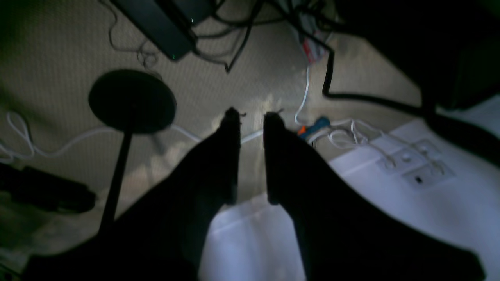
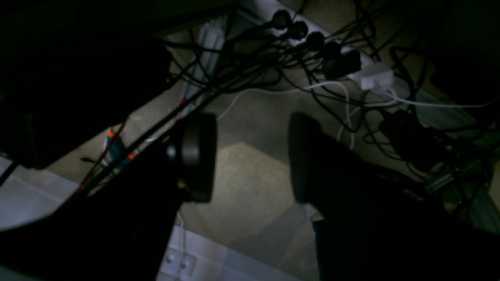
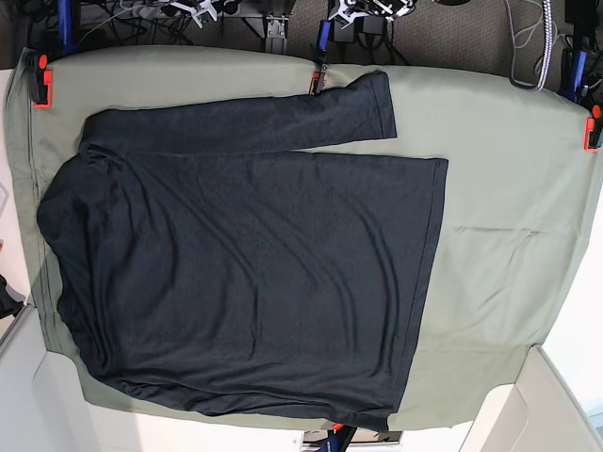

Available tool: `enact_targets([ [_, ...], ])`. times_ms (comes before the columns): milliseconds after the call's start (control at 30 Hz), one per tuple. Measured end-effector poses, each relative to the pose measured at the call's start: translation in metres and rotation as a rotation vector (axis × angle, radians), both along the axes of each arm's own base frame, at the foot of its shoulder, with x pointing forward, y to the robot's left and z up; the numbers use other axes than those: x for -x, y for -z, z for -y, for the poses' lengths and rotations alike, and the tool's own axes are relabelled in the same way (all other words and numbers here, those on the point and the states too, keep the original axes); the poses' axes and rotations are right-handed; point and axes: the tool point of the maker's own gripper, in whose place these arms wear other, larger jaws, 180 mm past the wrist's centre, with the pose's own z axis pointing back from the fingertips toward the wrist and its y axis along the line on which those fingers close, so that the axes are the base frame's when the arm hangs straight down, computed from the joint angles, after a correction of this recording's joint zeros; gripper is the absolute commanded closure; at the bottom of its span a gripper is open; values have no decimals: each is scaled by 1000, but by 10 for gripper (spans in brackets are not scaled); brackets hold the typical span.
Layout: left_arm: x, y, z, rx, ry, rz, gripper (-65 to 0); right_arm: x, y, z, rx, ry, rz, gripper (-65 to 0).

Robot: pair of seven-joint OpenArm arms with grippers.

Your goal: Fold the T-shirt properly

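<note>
Already both the left gripper and right gripper, jaws parted and empty over floor cables, sit off the T-shirt, so reaching blind risks snagging its far sleeve.

The T-shirt lies flat on the table cloth. Its one sleeve lies along the far side. Its bottom edge is on the right.

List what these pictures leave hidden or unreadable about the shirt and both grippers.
- T-shirt: second sleeve not visible in base view.
- Left gripper: open, dark and blurred; absent from base view.
- Right gripper: open, underexposed; only floor cables behind it.
</note>
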Motion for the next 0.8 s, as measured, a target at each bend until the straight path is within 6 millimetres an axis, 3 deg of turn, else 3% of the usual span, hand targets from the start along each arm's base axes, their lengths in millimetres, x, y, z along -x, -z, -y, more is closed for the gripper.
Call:
enact_targets([
  [167,1,-1,7,49,-4,6,-105,0,0,0,0,0,1,-304],
  [400,12,-20,41,316,-170,13,-105,11,-3,5,-2,-5,21,-304],
  [633,-12,-25,35,344,-376,157,-105,12,-15,15,-5,-24,90,-304],
  [800,-9,-25,28,327,-428,161,-105,0,-20,15,-11,-31,135,-304],
])
